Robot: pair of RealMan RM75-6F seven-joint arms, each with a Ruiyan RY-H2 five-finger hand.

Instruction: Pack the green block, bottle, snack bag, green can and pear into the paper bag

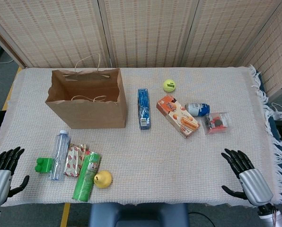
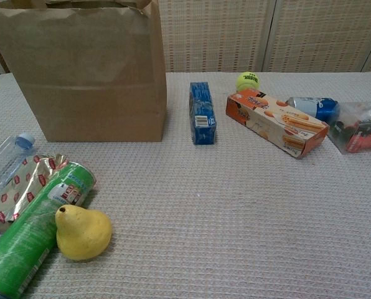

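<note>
While both arms rest at the near corners of the cloth-covered table point(image 1: 179, 151), no item has yet been lifted, so packing is judged to stand at its very beginning. Left hand point(image 1: 1, 172): grey palm with black fingers, spread apart and holding nothing, at the near left edge just beside the small green plastic block point(image 1: 44, 164). Right hand point(image 1: 242, 174): likewise splayed and empty, at the near right edge, well apart from every task item. Neither hand appears in the chest view.

Upright brown paper bag point(image 1: 91, 111) with twine handles: standing open-mouthed at the far left of the table; its interior looks empty from the head view.

Task items form a cluster in front of the bag, near the left hand. From left to right: the green block; a clear plastic bottle point(image 1: 59, 153) with a pale blue cap, lying on its side; a red-and-white patterned foil snack bag point(image 1: 74, 160), lying flat between bottle and can and touching both; a tall green cylindrical can point(image 1: 86, 176), also lying down; a yellow pear point(image 1: 103, 178) touching the can's right side.

Distractors, right of the bag: a blue rectangular box point(image 1: 144, 108), a yellow-green tennis ball point(image 1: 169, 85), an orange biscuit carton point(image 1: 177, 115), a blue-and-white can point(image 1: 198, 109), and a clear pouch of red and black parts point(image 1: 215, 123).

Next move, as judged: the left hand, being nearest, would reach for the green block, close around it, and carry it over the bag's mouth; clearance from the adjoining bottle needs care.
</note>
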